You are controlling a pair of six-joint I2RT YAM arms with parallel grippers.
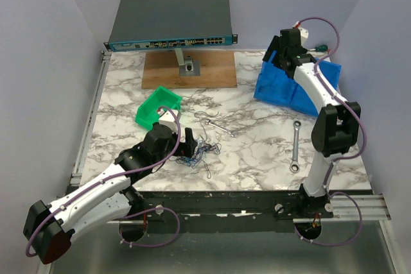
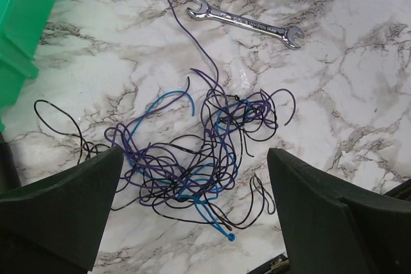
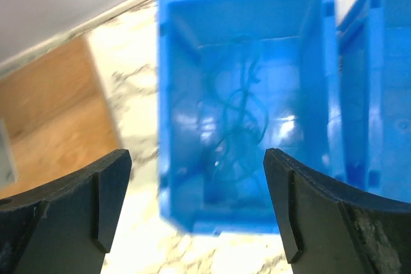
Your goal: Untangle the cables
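Observation:
The cables [image 2: 199,158] are a scribbly bundle of thin blue, purple and black wires on the marble table; they also show in the top view [image 1: 202,151]. My left gripper [image 2: 192,222] is open and empty, its two fingers standing either side of the bundle's near part, just above it. It is at the table's front left in the top view [image 1: 183,140]. My right gripper [image 3: 196,213] is open and empty, hovering over a blue bin [image 3: 247,107] that holds a loose blue wire [image 3: 234,133]. It is at the back right in the top view [image 1: 277,56].
A silver open-end wrench [image 2: 247,24] lies beyond the bundle. A second wrench [image 1: 296,145] lies at the right. A green bin [image 1: 157,108] stands left of the cables. A wooden board [image 1: 189,68] and a network switch [image 1: 170,20] are at the back.

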